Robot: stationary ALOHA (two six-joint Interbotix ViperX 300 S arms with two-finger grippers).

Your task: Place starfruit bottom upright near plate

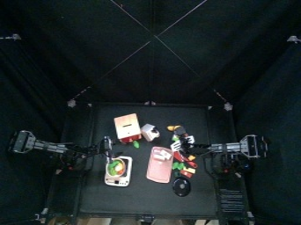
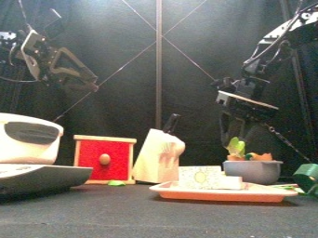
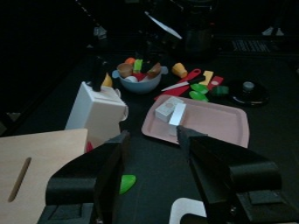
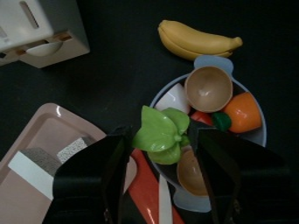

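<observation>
The green starfruit (image 4: 160, 133) lies on top of the fruit in a grey bowl (image 4: 239, 87); in the front view it (image 2: 236, 147) sticks up from the bowl (image 2: 252, 171). My right gripper (image 4: 162, 162) hangs right over it, open, with one jaw on each side of the starfruit. The pink plate (image 2: 218, 193) lies just left of the bowl and carries a small white block (image 2: 205, 177); it also shows in the top view (image 1: 159, 165) and the right wrist view (image 4: 47, 149). My left gripper (image 3: 155, 175) is open and empty, high above the table's left side.
A white knife block (image 2: 158, 156) and a red drawer box (image 2: 104, 158) stand left of the plate. A banana (image 4: 198, 39) lies beyond the bowl. A white appliance (image 2: 25, 139) stands at the front left. A black round item (image 1: 182, 187) lies near the front edge.
</observation>
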